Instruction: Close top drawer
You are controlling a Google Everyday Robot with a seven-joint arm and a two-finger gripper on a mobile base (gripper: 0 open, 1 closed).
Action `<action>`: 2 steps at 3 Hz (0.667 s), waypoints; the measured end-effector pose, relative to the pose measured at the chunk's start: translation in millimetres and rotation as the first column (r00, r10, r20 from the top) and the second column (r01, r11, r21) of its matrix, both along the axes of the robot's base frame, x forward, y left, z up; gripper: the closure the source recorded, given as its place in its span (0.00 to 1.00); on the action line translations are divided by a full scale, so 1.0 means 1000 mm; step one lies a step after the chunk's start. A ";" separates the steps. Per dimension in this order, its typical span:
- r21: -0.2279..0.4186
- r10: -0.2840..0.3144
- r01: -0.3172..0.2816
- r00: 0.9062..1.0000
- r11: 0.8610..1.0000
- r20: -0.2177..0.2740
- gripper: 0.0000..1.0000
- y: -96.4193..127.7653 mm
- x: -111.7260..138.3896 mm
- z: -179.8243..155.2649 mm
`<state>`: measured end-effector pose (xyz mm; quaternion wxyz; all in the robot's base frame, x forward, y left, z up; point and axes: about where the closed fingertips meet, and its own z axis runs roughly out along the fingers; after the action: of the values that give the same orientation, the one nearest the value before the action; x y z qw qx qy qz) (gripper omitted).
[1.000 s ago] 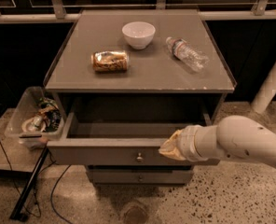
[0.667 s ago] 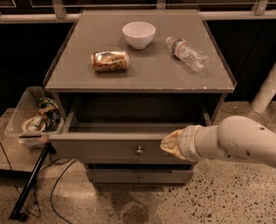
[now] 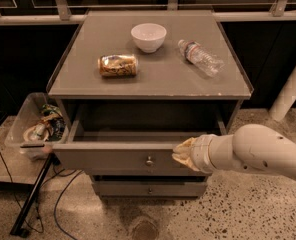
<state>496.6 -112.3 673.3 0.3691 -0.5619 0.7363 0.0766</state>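
Camera view: top drawer [image 3: 108, 159] pulled partly out, lower centre of frame, under the bench [image 3: 163, 81] top. Hand [image 3: 184, 154] against the drawer front, just right of knob [image 3: 149, 161]; spread partly open, still opening. On bench: bowl [image 3: 148, 36], can [image 3: 118, 65], bottle [image 3: 200, 57].

On the table [image 3: 163, 81], a bowl [image 3: 148, 36] sits far, a can [image 3: 118, 65] nearer left, a bottle [image 3: 200, 57] right. Under it the top drawer [image 3: 108, 159] juts near; the tool [image 3: 181, 153] is at its front, right of the knob [image 3: 149, 161].
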 end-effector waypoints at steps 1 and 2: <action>0.011 0.001 -0.001 1.000 1.000 -0.009 0.13 0.004 -0.007 0.001; 0.012 0.001 -0.001 1.000 1.000 -0.009 0.00 0.004 -0.007 0.001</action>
<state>490.1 -108.3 674.0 0.3689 -0.5598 0.7373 0.0837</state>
